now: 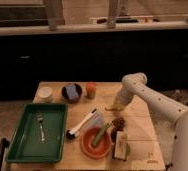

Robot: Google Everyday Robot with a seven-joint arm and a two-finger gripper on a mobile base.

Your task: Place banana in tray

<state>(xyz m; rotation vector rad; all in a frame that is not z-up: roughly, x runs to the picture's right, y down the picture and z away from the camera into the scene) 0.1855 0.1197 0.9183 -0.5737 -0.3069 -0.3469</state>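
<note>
Apparently, gripper (119, 100) at banana (113, 106), green tray (55, 136) well apart.

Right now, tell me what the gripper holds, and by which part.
Cannot tell. The gripper is down at the banana, covering its right end and hiding any hold.

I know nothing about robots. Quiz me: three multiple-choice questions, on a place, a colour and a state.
1. Where is the gripper? A far left B at the banana C raised overhead
2. The tray is: A green B red C blue
3. The banana is: A in the tray B lying on the table C lifted high
Answers: B, the gripper sits at the banana, right of centre; A, its walls are green; B, it rests on wood outside the tray.
</note>
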